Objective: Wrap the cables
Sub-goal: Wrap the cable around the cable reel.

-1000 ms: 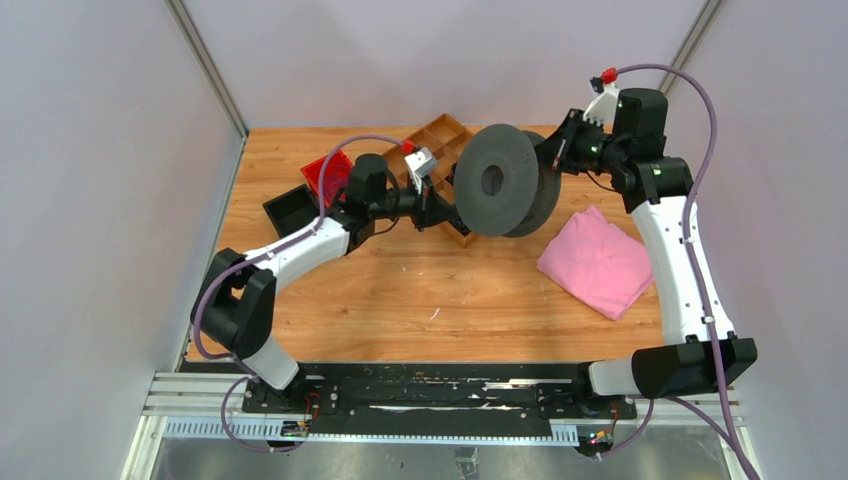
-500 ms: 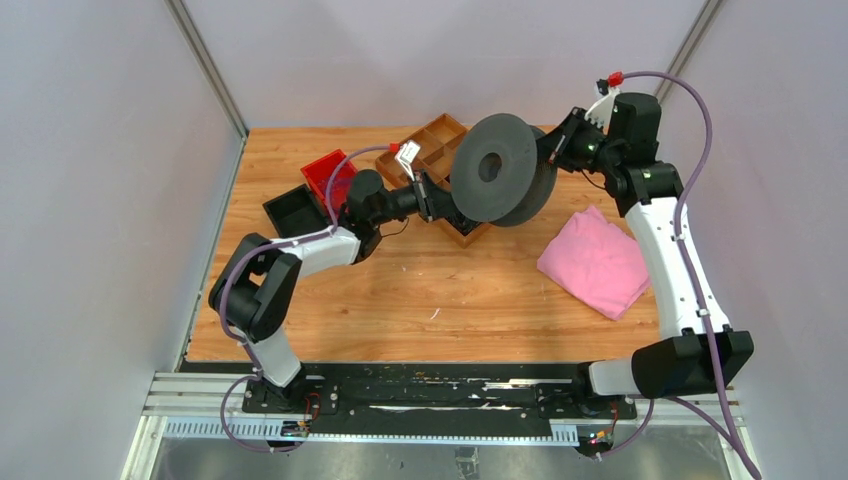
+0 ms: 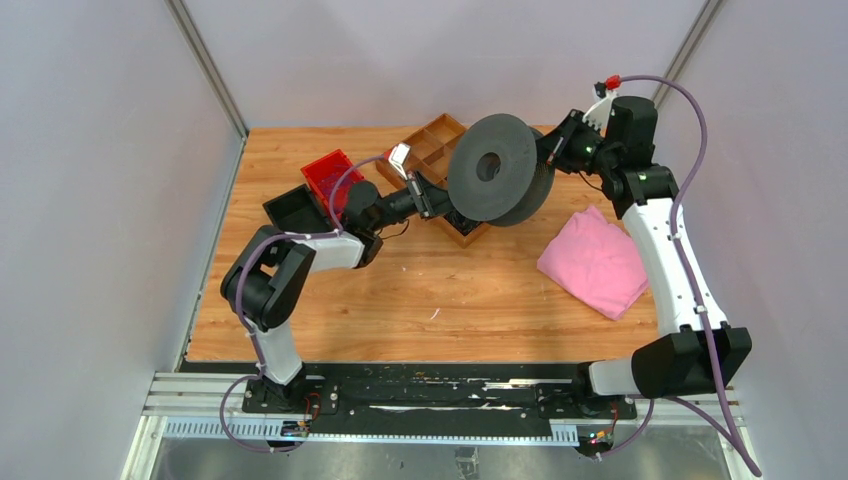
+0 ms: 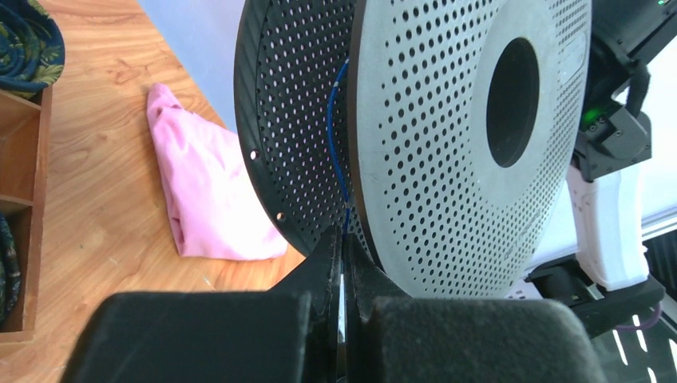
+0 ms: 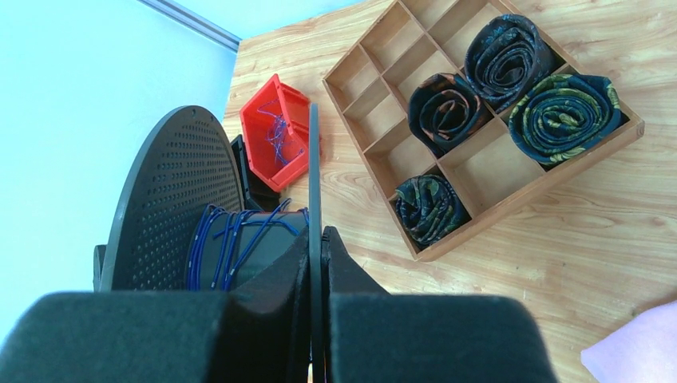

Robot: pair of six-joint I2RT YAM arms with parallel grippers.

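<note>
One dark grey perforated round spool (image 3: 475,190) is held above the desk (image 3: 450,300), its flange clamped in the right gripper (image 5: 314,239). The left gripper (image 4: 343,239) pinches one thin blue cable (image 4: 334,136) that runs into the spool.

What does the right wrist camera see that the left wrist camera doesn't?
Only the right wrist view shows the red bin holding loose cables, and blue cable wound around the spool's core. Only the left wrist view shows the spool's centre hole, the right arm, and one strand running down to the left fingers. Both show the perforated spool, the wooden tray and the pink cloth.
</note>
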